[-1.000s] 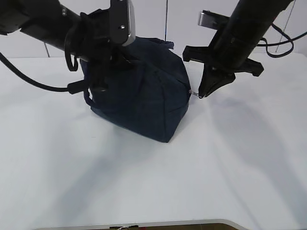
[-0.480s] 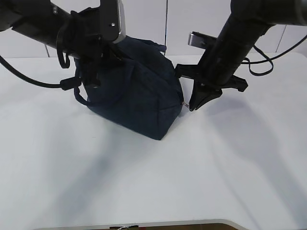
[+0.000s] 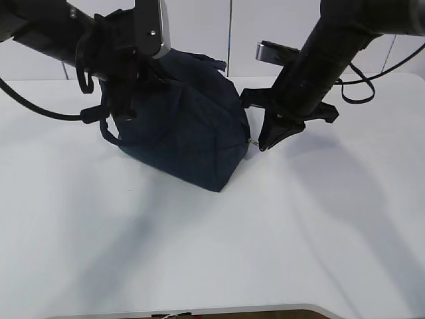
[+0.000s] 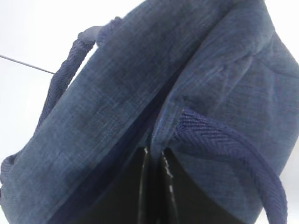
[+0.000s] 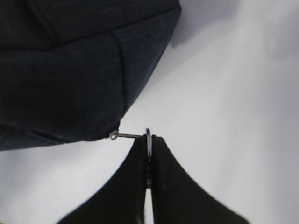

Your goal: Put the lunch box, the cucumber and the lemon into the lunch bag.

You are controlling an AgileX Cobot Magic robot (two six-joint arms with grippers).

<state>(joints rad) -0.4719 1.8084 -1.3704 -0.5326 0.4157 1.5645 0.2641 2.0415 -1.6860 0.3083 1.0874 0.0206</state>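
Closing up the lunch bag [image 3: 182, 136]

Right claw [image 5: 148, 156] pinches the ring pull [image 5: 147, 137] beside the bag; left claw [image 4: 154, 161] pinches its top. Next: release the ring.

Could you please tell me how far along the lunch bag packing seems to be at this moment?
Done, apparently: no food lies outside the lunch bag, though its inside is hidden. In hand: the right pincer grips the zipper ring; the left pincer pinches the fabric. Left: releasing.
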